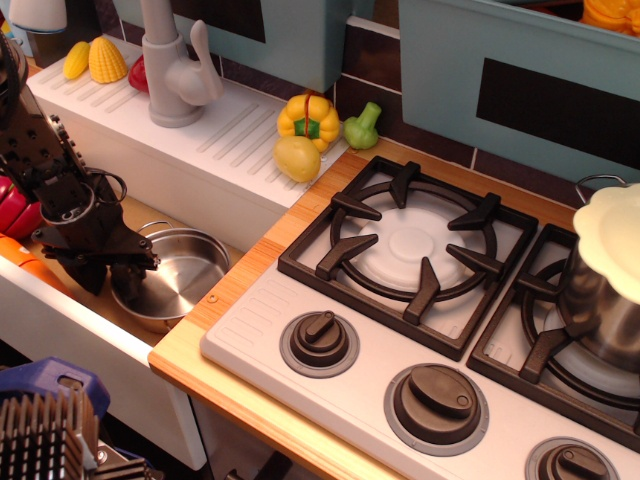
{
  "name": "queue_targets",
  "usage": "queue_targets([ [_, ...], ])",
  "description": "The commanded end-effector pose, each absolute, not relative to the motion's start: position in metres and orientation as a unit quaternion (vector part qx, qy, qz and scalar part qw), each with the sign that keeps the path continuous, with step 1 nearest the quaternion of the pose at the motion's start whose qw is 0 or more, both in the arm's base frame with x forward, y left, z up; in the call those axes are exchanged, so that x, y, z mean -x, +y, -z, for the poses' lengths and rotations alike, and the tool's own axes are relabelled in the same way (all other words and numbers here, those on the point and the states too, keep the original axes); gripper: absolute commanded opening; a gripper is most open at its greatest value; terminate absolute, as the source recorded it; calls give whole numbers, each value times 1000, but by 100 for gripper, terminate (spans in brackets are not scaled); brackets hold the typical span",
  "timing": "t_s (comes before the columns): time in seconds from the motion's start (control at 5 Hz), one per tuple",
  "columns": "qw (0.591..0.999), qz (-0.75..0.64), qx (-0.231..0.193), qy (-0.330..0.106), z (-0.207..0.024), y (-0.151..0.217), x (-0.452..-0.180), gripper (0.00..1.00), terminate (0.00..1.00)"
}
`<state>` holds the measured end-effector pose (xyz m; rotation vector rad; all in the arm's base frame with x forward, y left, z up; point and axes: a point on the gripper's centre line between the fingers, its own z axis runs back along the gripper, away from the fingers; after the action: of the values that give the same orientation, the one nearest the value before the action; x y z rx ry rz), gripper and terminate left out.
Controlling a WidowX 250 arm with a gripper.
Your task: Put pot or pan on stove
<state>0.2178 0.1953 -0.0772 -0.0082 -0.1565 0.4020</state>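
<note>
The small shallow steel pot (pixel 175 278) sits in the sink basin (pixel 60 310) at the left, beside the wooden counter edge. My black gripper (pixel 112 280) is low at the pot's left rim. One finger (pixel 131 283) reaches inside the pot and the other (pixel 91 276) stands outside it, with a gap still between them. The pot rests on the basin floor. The stove (pixel 300 300), with its grey-white top, has a bare black burner grate (pixel 410 250) to the right of the pot.
A taller steel pot with a cream lid (pixel 605 270) fills the right burner. The white tap (pixel 175 70) and toy vegetables (pixel 305 130) stand on the ledge behind the sink. More toy food (pixel 20 215) lies at the sink's left. Knobs (pixel 320 340) line the stove front.
</note>
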Motion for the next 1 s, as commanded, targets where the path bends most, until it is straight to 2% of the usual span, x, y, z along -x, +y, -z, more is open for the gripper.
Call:
queue_targets([
  [0.0,977,-191,-10,-92,59,199,-229,0,0],
  [0.2,978,-183,-21,-97,43,199,-229,0,0],
  [0.4,980,-165,-37,-100,2,204,-225,0,0],
  [0.6,982,-166,-3,-95,-33,203,-226,0,0],
  [0.8,980,-180,30,-83,-67,181,-234,0,0],
])
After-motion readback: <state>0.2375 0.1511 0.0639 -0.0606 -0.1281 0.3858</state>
